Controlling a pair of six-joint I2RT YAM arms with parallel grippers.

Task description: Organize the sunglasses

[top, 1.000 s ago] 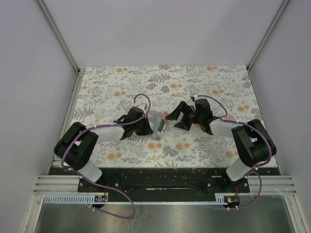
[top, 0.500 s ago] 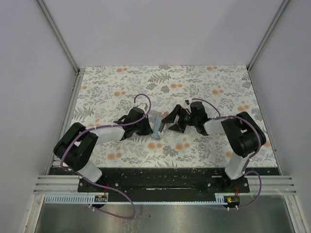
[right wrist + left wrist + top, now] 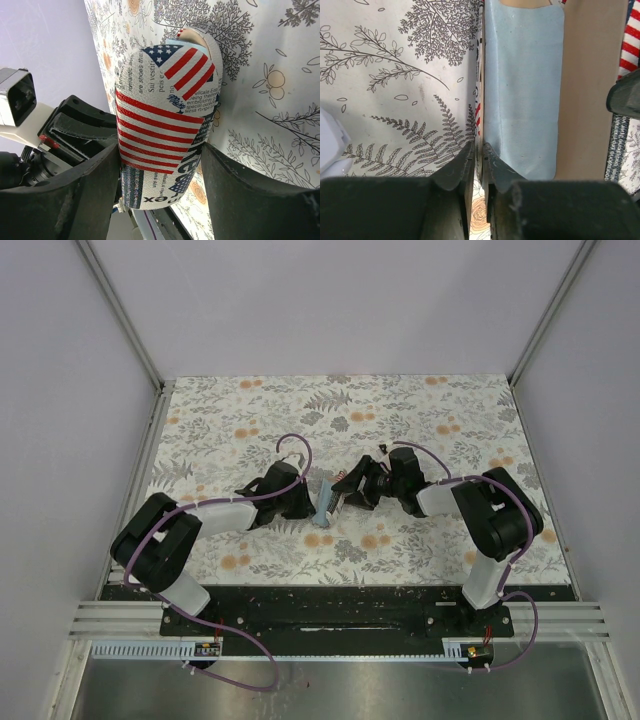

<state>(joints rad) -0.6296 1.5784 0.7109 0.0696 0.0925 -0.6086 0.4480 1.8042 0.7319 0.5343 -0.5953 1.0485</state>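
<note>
The left claw (image 3: 480,155) is clenched on the thin edge of the flag case (image 3: 165,105), which stands on its side on the counter (image 3: 250,420). The right claw (image 3: 160,150) has one finger on each side of the case. I cannot tell if it squeezes. The sunglasses do not show in any view, and I cannot see into the case. I think sunglasses are light, thin and easy to bend, and the shiny lenses would scratch and slip. So a claw should take them gently by the frame, in the middle, not by the lenses.
</note>
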